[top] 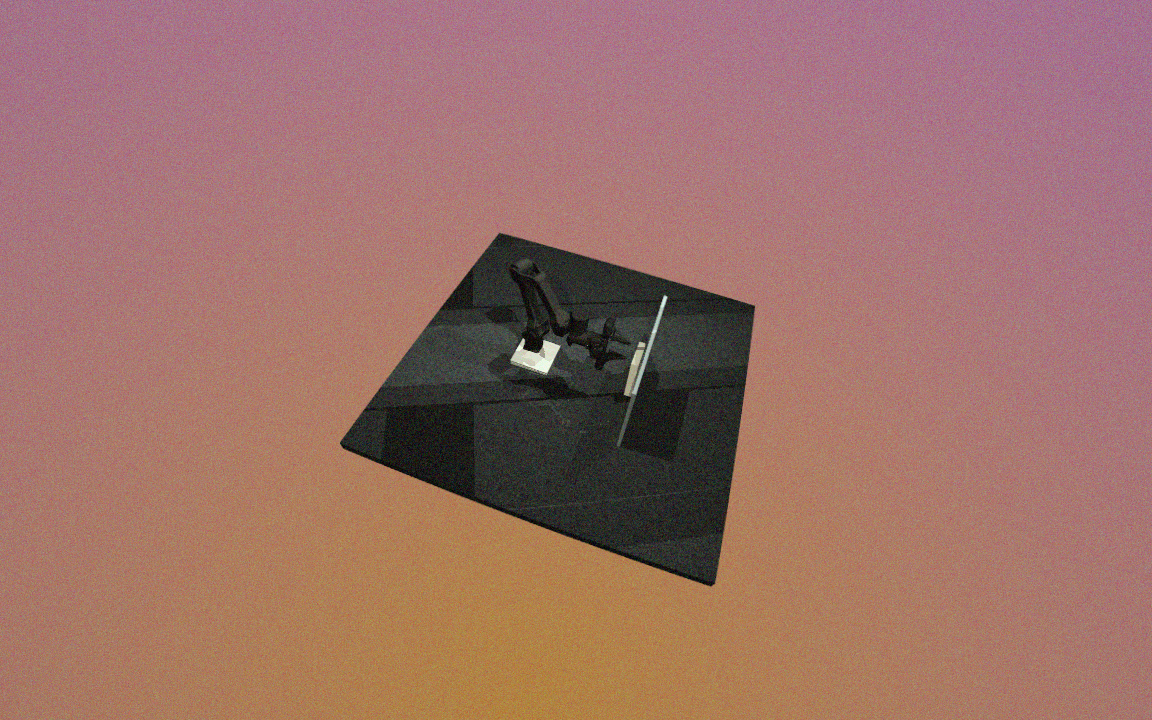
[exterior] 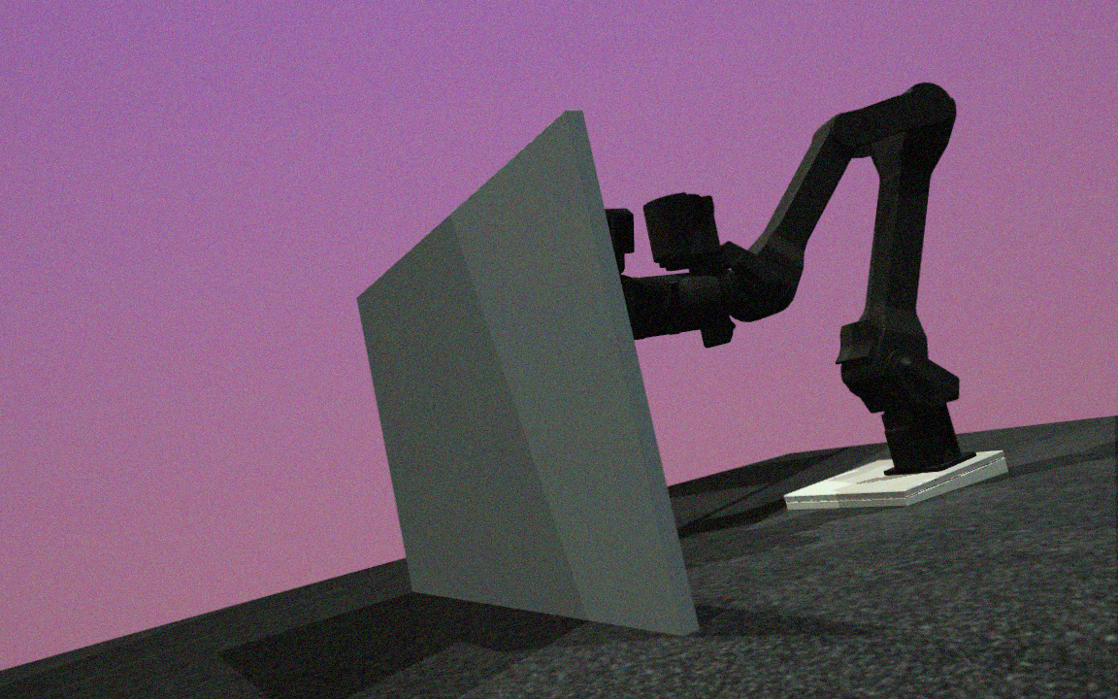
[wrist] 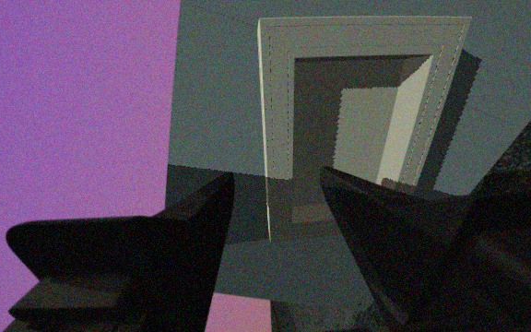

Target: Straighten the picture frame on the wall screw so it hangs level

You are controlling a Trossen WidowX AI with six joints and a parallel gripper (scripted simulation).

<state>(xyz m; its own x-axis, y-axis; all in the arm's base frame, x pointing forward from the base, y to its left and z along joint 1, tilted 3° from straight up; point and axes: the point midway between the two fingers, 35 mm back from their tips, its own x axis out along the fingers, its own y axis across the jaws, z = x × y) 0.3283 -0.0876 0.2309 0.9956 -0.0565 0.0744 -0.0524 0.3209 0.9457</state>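
Observation:
A pale picture frame hangs on the grey wall panel, on the side that faces the arm. My gripper is open and close up against the frame. In the wrist view one side bar of the frame runs down between my two dark fingers, with gaps on both sides. The screw and the notched strip are hidden behind the frame. In the exterior view the wall hides the frame and my fingertips. How far the frame tilts is hard to tell from here.
The wall panel stands upright on a dark square platform. The arm's white base plate sits on the platform behind my gripper. Shadows and light bands cross the floor.

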